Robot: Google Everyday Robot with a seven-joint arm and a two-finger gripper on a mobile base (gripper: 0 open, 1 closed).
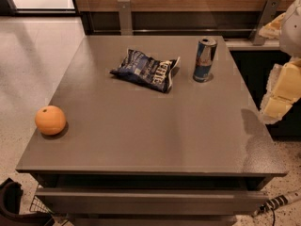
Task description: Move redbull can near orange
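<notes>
The claw (pixel 278 102) hangs off the right edge of the worktop (pixel 141 140), with nothing of the task in its grip. It is fully open. The redbull can (pixel 205 60), a slim glossy metal cylinder, stands upright at far right, near a crinkled dark chip bag (pixel 146 70). The round orange (pixel 50 120) sits near left, well apart. The reach has likely not begun; the next move calls for a grasp round the can's smooth side.
</notes>
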